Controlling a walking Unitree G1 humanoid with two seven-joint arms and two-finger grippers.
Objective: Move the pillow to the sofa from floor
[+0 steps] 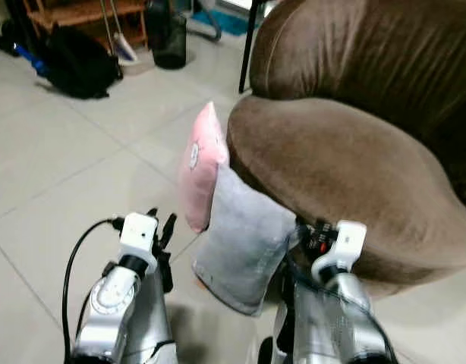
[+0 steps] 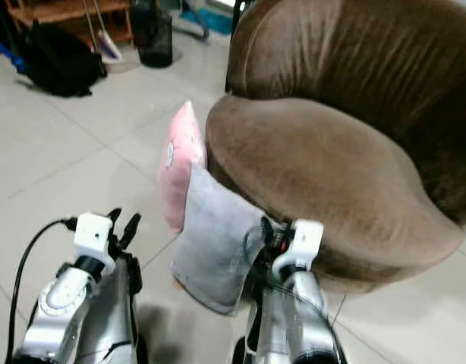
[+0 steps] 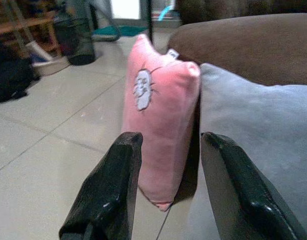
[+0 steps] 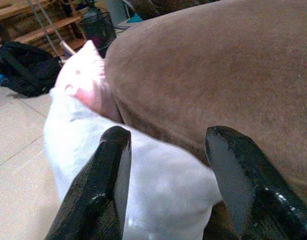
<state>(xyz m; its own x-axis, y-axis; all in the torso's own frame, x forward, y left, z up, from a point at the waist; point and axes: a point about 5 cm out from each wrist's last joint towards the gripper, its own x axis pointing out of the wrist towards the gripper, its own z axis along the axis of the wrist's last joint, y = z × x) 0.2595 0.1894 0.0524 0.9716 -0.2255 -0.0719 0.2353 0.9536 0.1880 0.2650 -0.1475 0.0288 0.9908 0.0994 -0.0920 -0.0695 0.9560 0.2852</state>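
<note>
A pink pillow (image 1: 202, 168) with a small white print stands on the tiled floor, leaning on the front of the brown sofa (image 1: 347, 159). A grey pillow (image 1: 244, 239) leans on the sofa just in front of it. My left gripper (image 3: 166, 185) is open, held low and a short way from the pink pillow (image 3: 161, 135), its black fingers (image 3: 111, 187) empty. My right gripper (image 4: 168, 175) is open too, at the grey pillow's (image 4: 143, 190) top edge where it meets the sofa seat (image 4: 218, 75). Nothing is held.
A black bag (image 1: 77, 61), a dark mesh bin (image 1: 168, 34) and a wooden shelf (image 1: 81, 11) stand at the far side of the floor. A black chair leg (image 1: 248, 45) rises beside the sofa's back. Bare tiles lie to my left.
</note>
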